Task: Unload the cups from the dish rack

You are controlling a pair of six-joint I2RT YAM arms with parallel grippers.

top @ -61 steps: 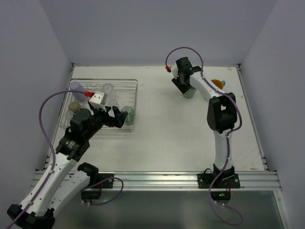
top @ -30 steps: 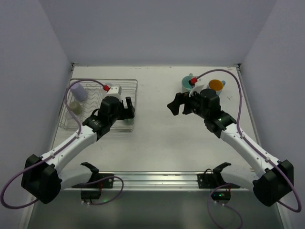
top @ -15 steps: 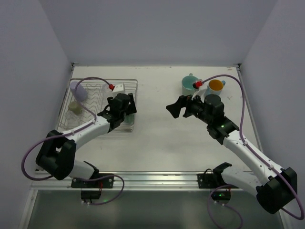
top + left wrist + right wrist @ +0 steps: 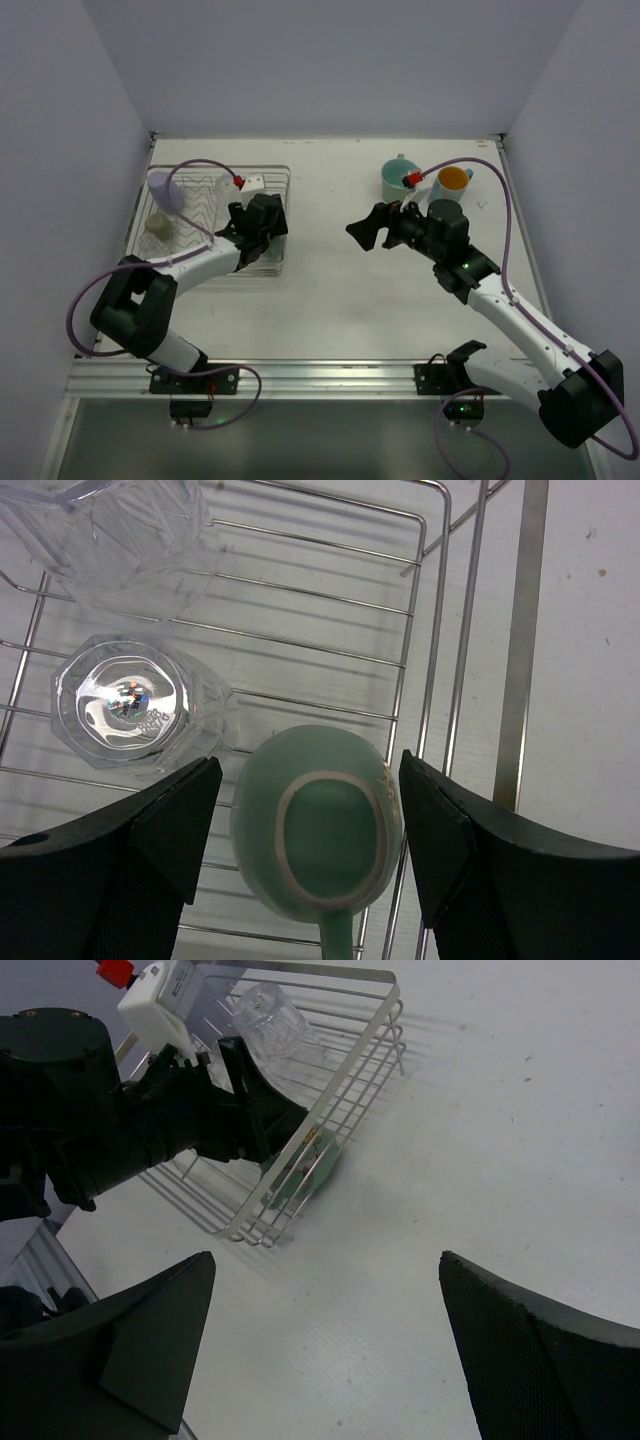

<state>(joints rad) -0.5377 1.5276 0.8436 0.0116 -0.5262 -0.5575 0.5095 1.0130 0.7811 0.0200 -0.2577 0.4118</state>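
Note:
The silver wire dish rack (image 4: 205, 172) sits at the table's far left. In its near right corner a mint-green mug (image 4: 320, 825) stands upside down, and my left gripper (image 4: 310, 760) is open around its sides from above. Two clear glasses (image 4: 130, 705) stand beside it in the left wrist view. A lavender cup (image 4: 165, 190) and a beige cup (image 4: 158, 224) rest at the rack's left end. A second mint-green mug (image 4: 396, 180) and a blue mug (image 4: 453, 181) with orange inside stand on the table at the far right. My right gripper (image 4: 375, 225) hangs open over mid-table, holding nothing.
The right wrist view looks across bare table toward the rack (image 4: 350, 1050), the left arm (image 4: 100, 1130) and the green mug (image 4: 305, 1175) behind the rack's wires. Grey walls close in on three sides. The rack's right rim (image 4: 440, 630) runs just beside the green mug.
The left gripper has reached further over the rack's near right corner and its jaws have narrowed around the green mug. The right arm has drawn back from the far right and barely moves now.

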